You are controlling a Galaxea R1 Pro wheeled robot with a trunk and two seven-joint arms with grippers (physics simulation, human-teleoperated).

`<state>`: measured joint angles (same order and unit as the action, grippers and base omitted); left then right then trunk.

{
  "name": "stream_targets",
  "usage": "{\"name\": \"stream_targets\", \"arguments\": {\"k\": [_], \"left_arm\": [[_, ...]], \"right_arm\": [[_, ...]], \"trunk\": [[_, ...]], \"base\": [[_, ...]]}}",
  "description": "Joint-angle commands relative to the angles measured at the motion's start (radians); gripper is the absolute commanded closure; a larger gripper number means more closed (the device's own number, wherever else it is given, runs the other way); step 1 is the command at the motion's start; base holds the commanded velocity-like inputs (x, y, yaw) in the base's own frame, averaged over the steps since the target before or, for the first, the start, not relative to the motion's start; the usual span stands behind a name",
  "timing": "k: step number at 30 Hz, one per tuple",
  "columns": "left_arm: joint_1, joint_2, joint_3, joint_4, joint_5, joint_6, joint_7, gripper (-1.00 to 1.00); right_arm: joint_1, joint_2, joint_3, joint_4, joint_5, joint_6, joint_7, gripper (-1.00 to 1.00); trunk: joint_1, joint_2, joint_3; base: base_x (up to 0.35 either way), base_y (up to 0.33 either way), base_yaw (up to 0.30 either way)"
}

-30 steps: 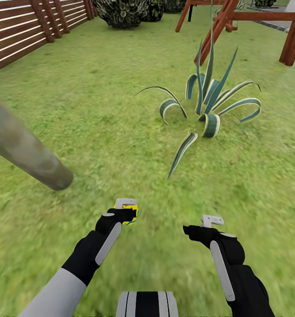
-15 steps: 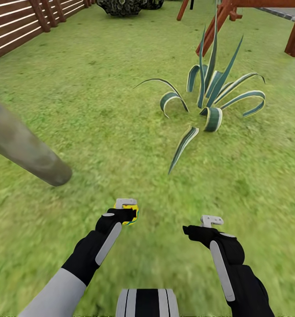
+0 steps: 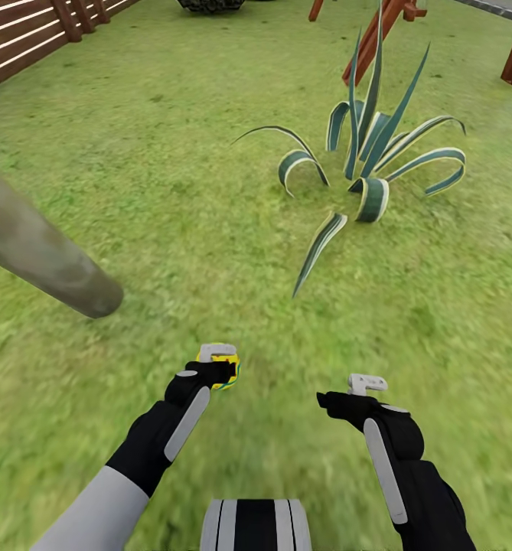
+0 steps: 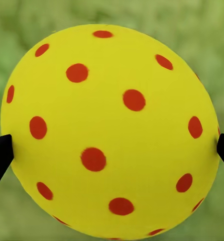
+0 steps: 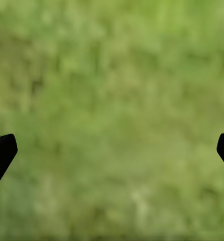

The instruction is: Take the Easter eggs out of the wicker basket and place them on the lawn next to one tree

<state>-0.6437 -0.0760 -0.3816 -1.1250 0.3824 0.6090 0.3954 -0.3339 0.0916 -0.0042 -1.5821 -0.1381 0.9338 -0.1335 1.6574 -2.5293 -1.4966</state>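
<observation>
From the head view, the left gripper (image 3: pixel 219 366) is clamped on an Easter egg (image 3: pixel 223 367), carried above the lawn (image 3: pixel 171 191). The tree (image 3: pixel 49 256) shows as a leaning grey-green trunk meeting the grass near the left arm, ahead and to its left. The right gripper (image 3: pixel 366 383) hovers over bare grass with nothing in it, its fingers apart. A striped broad-leaved plant (image 3: pixel 366 172) stands further ahead to the right, and a slatted fence (image 3: pixel 26 34) bounds the garden at upper left.

In the left wrist view, the egg (image 4: pixel 109 133) sits between two dark fingertips (image 4: pixel 0 153), which press on its opposite sides at the widest part. It looks smooth, rigid and probably light, so it may slip; a grip across the middle suits it best.

In the right wrist view, the fingertips (image 5: pixel 1 153) stand wide apart over blurred grass.
</observation>
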Motion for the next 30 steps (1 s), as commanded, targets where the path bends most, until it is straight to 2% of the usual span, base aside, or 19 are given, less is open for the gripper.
{"name": "stream_targets", "arguments": {"k": [1, 3, 12, 14, 30], "left_arm": [[-0.001, 0.001, -0.002, -0.001, 0.010, 0.002, 0.010, 1.00], [-0.001, 0.001, -0.002, -0.001, 0.010, 0.000, 0.010, 1.00], [-0.001, 0.001, -0.002, -0.001, 0.010, -0.004, 0.010, 1.00], [-0.001, 0.001, -0.002, -0.001, 0.010, -0.004, 0.010, 1.00], [-0.001, 0.001, -0.002, -0.002, 0.010, -0.004, 0.010, 1.00]], "right_arm": [[0.000, 0.000, 0.000, -0.001, -0.011, 0.003, -0.009, -1.00], [0.000, 0.000, 0.000, -0.001, -0.011, 0.003, -0.009, -1.00], [0.000, 0.000, 0.000, -0.001, -0.011, 0.003, -0.009, -1.00], [0.000, 0.000, 0.000, -0.001, -0.011, 0.002, -0.009, -1.00], [0.000, 0.000, 0.001, -0.001, -0.011, 0.002, -0.009, -1.00]], "trunk": [[0.000, -0.001, -0.005], [0.001, -0.001, -0.012], [0.001, -0.001, -0.012], [0.002, -0.001, -0.020], [0.002, -0.002, -0.024]], "base": [[0.000, 0.000, 0.000], [0.000, 0.000, 0.000], [0.000, 0.000, 0.000], [0.000, 0.000, 0.000], [0.000, 0.000, 0.000]]}}
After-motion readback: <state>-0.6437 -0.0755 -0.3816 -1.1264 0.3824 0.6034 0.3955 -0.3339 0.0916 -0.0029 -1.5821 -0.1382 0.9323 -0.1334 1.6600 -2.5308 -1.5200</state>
